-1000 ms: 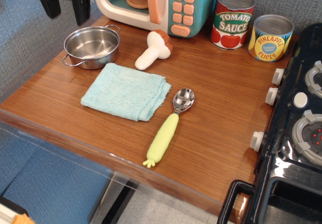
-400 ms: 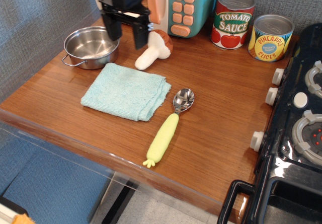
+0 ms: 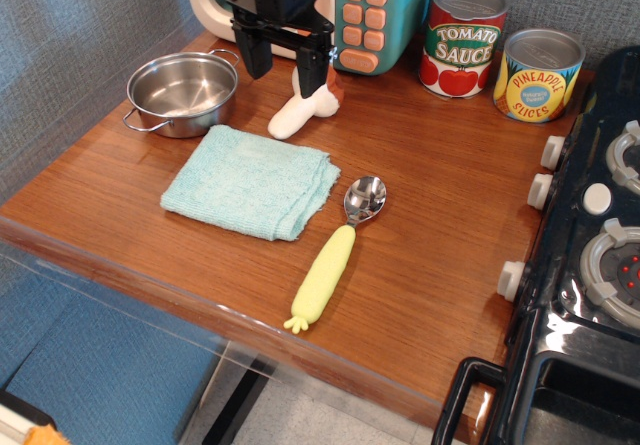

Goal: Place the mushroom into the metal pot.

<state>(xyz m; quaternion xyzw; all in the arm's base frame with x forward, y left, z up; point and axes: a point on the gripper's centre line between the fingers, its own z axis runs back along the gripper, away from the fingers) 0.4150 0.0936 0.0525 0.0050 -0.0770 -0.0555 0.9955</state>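
The mushroom [image 3: 296, 113] lies on its side on the wooden counter, white stem toward the front left, its reddish-brown cap partly hidden behind one finger. The metal pot [image 3: 183, 91] stands empty at the back left, to the left of the mushroom. My black gripper [image 3: 284, 66] is open, hanging just above the cap end of the mushroom, its fingers [image 3: 311, 71] spread with one in front of the cap and the other toward the pot.
A light-blue folded cloth [image 3: 250, 181] lies in front of the pot. A yellow-handled spoon [image 3: 335, 255] lies to its right. A teal toy microwave [image 3: 340, 5] stands behind; tomato sauce [image 3: 461, 40] and pineapple [image 3: 537, 75] cans at back right. A black stove [image 3: 590, 265] borders the right.
My gripper has moved from the far upper left rightward and down, past the pot, to just above the mushroom's cap. Nothing else has moved.
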